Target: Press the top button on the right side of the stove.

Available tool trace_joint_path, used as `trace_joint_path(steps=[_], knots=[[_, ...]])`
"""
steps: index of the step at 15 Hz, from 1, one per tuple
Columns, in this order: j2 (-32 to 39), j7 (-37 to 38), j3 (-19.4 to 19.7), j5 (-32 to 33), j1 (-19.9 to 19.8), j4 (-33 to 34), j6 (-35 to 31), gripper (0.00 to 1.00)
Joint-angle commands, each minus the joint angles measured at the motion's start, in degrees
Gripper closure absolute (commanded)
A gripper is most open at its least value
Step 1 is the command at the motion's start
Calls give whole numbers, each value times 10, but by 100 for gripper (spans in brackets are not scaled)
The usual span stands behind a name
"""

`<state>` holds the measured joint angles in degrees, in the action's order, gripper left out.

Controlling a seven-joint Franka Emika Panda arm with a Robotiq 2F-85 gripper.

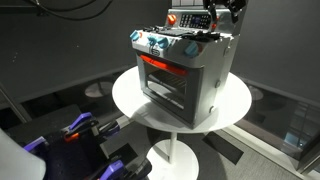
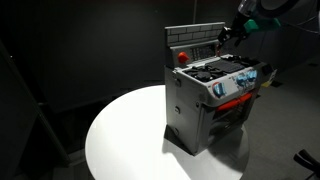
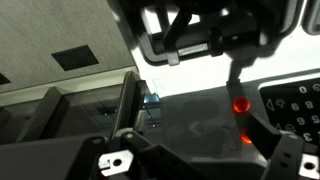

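The stove is a small silver-grey toy oven with an orange-red door handle, and it stands on a round white table. It also shows in an exterior view. Its upright back panel carries a red button. My gripper hovers over the stovetop at the panel's right end; in an exterior view it sits at the stove's top rear. In the wrist view the fingers look open and empty, the right one's tip at a glowing red button. A second red glow lies just below it.
Blue-white knobs line the stove's front top edge. Blue and black equipment sits low beside the table. The table's rim lies in front of the stove. The surroundings are dark.
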<state>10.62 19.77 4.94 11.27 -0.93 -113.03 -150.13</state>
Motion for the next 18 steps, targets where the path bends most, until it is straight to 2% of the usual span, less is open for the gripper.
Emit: trace_joint_path(steps=[1, 18], knots=[[-19, -30, -4, -35, -1, 0, 42, 0], [-151, -114, -27, -83, -2, -55, 309, 0]])
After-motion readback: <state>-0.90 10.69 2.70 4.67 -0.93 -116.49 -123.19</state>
